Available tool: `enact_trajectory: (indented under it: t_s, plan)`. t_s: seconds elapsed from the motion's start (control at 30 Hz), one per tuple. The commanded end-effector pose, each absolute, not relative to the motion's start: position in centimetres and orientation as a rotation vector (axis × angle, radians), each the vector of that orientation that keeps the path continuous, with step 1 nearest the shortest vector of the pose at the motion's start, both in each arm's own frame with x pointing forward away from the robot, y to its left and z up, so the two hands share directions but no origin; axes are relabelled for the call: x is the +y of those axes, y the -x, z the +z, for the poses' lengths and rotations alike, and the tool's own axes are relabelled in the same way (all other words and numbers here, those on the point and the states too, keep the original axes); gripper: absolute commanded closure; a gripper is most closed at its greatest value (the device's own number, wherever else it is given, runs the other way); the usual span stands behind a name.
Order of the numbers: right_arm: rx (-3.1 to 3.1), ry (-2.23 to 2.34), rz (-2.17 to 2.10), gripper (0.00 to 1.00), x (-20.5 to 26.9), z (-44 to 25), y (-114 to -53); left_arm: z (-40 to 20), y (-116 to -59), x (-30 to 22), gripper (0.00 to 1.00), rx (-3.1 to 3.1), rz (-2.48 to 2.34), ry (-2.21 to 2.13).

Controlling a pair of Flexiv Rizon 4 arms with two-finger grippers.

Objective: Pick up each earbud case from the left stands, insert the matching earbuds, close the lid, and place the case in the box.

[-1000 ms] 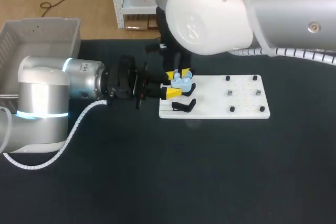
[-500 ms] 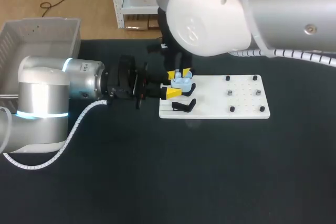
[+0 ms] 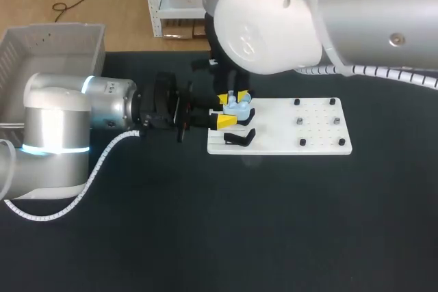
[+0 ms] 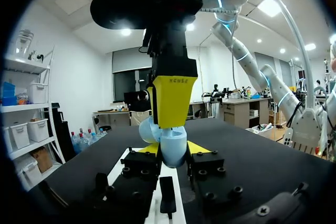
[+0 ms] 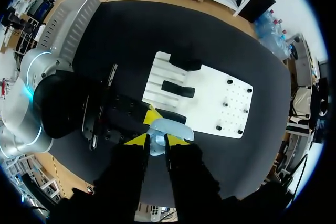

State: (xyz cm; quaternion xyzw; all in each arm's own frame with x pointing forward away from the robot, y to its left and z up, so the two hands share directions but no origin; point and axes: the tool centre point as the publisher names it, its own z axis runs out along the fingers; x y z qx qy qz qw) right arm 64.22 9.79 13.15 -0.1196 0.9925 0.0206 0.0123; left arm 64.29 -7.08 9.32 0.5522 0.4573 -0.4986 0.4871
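A light blue earbud case (image 3: 237,107) hangs just above the left end of the white board (image 3: 287,131). My left gripper (image 3: 222,111) comes in level from the left and is shut on the case's body (image 4: 170,145), one yellow tip on each side. My right gripper (image 3: 233,95) points straight down onto the case's top, with its yellow finger (image 4: 170,100) resting against it. In the right wrist view a light blue part of the case (image 5: 156,145) sits pinched between its dark fingers. I cannot tell whether that part is the lid or an earbud.
Black stands (image 3: 239,138) (image 5: 177,88) sit on the board's left end, and small pegs with grey pieces (image 3: 299,121) on its right half. A grey bin (image 3: 41,52) stands at the table's far left. Dark tabletop lies in front.
My right arm's upper link has shifted slightly. Both grippers and the case stay where they were.
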Motion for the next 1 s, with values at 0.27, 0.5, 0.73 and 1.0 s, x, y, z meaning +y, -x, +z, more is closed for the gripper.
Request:
enact_trajectory:
  t_s: [0.27,0.5,0.73,1.0]
  plan:
    - [3.1,0.387,0.057,0.2,9.9,13.3,-64.2,8.8,-64.1,-7.0,1.0,1.105,-1.214,-1.333]
    - [3.074,0.368,0.105,0.0,9.4,14.9,-62.6,8.8,-64.1,-7.0,1.0,1.105,-1.214,-1.333]
    - [3.06,0.141,0.307,0.0,6.5,16.5,-64.7,8.8,-64.1,-7.0,1.0,1.105,-1.214,-1.333]
    - [3.045,-0.074,0.426,0.0,4.5,15.9,-68.1,8.8,-64.1,-7.0,1.0,1.105,-1.214,-1.333]
